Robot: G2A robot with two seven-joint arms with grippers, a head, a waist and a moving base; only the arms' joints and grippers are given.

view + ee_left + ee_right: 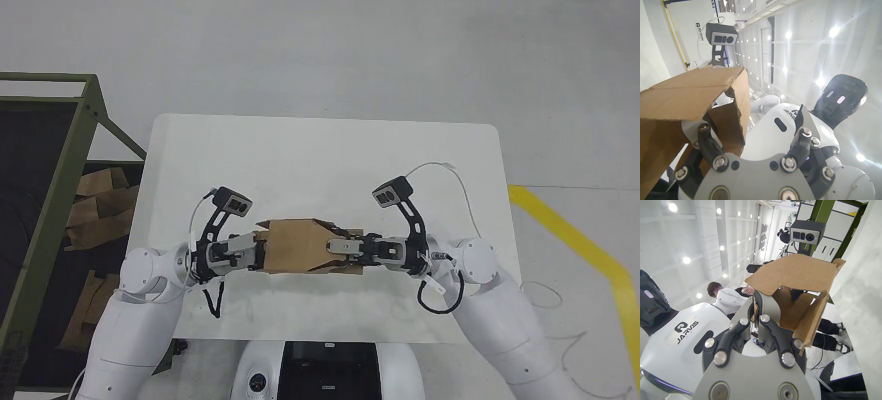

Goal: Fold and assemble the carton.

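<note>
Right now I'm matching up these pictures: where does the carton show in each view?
Top view: carton at centre, over the white table.
Left wrist view: carton against the left pincer.
Right wrist view: carton clamped in the right pincer.
Shared landmark: the wrist cameras flanking it.

The carton [293, 245] is plain brown corrugated cardboard, half erected: its panels are folded along their creases into an open-ended sleeve, with the end flaps loose and unclosed. Some edges are ragged, and one flap has a notched corner. It sits over the near middle of the white tabletop [320, 160]; it is held up clear of it. The right gripper [755, 303] pinches one flap's edge in its jaws, and the left gripper [258, 250] meets the opposite end.
</note>
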